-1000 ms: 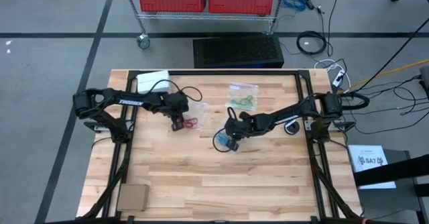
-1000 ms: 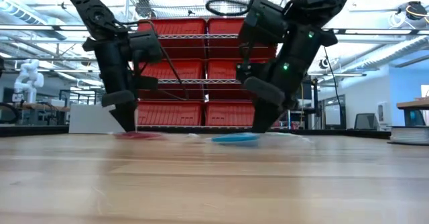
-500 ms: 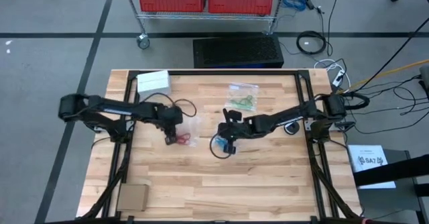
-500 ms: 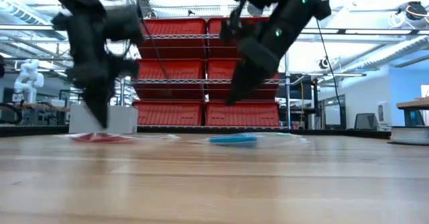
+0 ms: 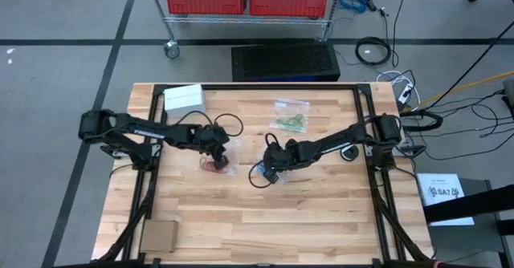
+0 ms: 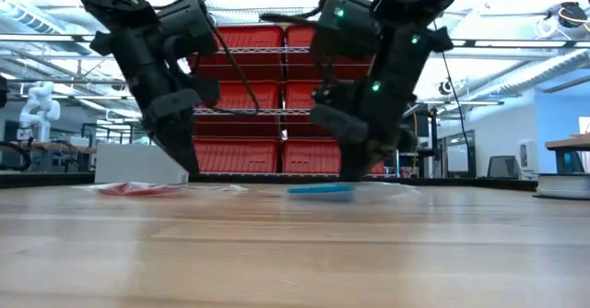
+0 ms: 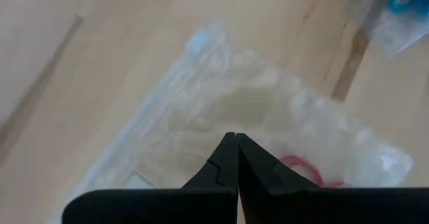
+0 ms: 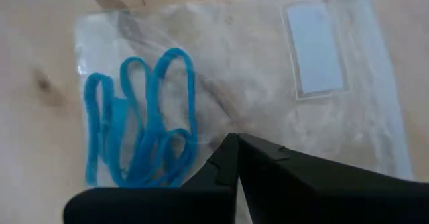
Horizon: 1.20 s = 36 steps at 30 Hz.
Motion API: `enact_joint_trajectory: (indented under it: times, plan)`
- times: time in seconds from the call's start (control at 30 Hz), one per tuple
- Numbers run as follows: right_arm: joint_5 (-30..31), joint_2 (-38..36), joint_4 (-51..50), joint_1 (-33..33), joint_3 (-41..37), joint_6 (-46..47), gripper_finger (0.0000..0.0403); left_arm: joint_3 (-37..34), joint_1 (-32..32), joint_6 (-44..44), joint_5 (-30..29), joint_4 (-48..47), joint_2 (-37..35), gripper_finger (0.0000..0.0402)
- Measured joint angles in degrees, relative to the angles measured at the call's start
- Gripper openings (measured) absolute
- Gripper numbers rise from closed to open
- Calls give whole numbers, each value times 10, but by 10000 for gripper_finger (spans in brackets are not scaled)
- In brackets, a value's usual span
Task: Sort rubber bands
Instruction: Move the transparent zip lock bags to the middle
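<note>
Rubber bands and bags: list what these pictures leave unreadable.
- Red rubber bands: left wrist view, partly hidden behind the shut left gripper.
- Clear bag of blue rubber bands: right wrist view, cut by the picture's edge and the shut right gripper.
- Green rubber bands: high view, too small to count.
- Low view: bag contents are only colored smears.

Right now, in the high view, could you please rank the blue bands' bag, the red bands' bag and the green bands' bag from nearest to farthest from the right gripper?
From the right gripper:
1. Blue bands' bag, directly beneath it.
2. Green bands' bag, toward the table's far edge.
3. Red bands' bag, under the left gripper.
</note>
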Motion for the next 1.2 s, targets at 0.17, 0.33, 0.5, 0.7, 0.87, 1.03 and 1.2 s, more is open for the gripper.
enact_joint_trajectory:
  times: [0.17,0.33,0.5,0.7,0.87,1.03,1.2]
  plan:
    - [3,36,59,-9,2,-66,0,0,0,19,-12,-8,12,0]
    - [-38,50,131,-12,2,-196,0,0,0,31,-29,-30,-12,0]
    - [-66,50,136,-17,7,-265,0,-3,0,32,-34,-41,-22,0]
    - [-41,41,116,-7,28,-310,0,-78,4,-16,-36,32,-21,0]
    - [-17,-6,57,2,41,-311,0,-109,-8,-77,-44,63,-24,0]
    - [36,-67,-39,-5,39,-280,0,-120,-39,-121,-52,86,-31,0]
    - [56,-118,-38,-51,-27,-242,0,-122,-65,-137,-90,76,-65,0]
